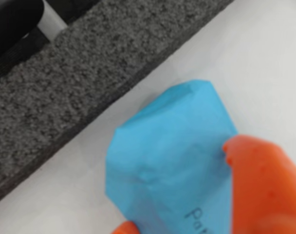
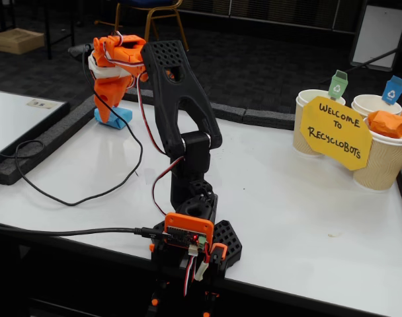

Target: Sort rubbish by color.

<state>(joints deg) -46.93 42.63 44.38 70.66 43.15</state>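
The black arm reaches from its base at the lower middle of the fixed view to the upper left, its orange claw (image 2: 110,113) pointing down, part open around the blue wad (image 2: 118,117) on the white desk (image 2: 287,198). In the wrist view the blue wad (image 1: 172,161) runs lengthwise from upper left to lower right beside a grey foam strip (image 1: 80,83). The orange wad (image 2: 388,123) sits in a paper cup (image 2: 381,162) at far right; dark carpet lies behind.
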